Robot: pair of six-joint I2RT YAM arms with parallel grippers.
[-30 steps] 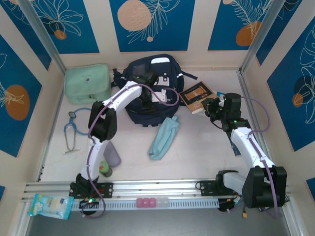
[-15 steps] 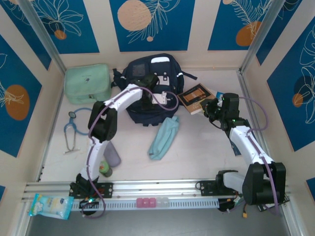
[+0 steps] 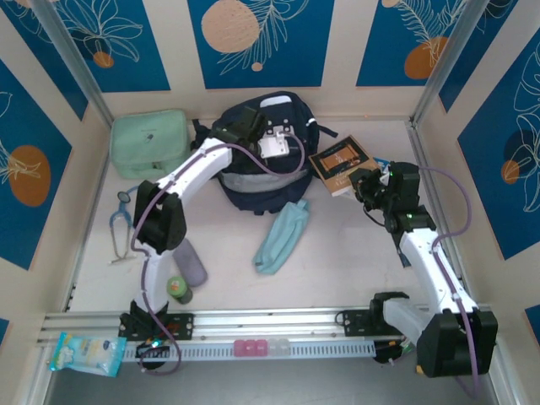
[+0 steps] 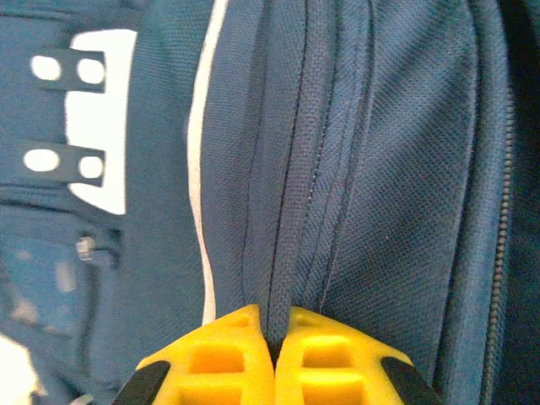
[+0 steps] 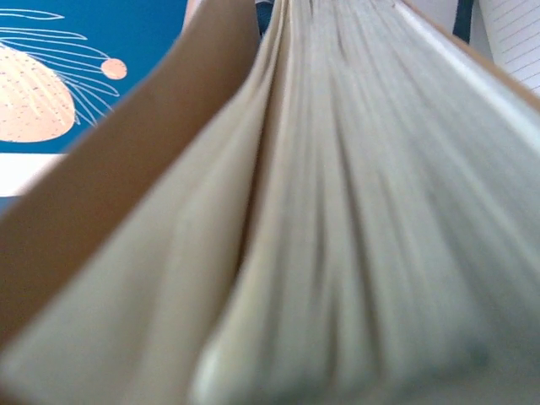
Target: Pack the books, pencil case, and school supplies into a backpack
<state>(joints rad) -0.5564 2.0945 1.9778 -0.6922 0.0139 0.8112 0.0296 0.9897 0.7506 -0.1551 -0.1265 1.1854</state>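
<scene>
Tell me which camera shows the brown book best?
The top external view: the brown book shows most of its cover, gripped at one corner by the right hand. The right wrist view gives its blurred page edges close up. The left wrist view looks at the backpack.

Matt woven cloth backpack (image 4: 380,169); book (image 5: 354,211) matt paper pages.

Overhead camera down on whole table (image 3: 337,245); wrist cameras tight against backpack (image 4: 380,169) and brown book (image 5: 337,211).
</scene>
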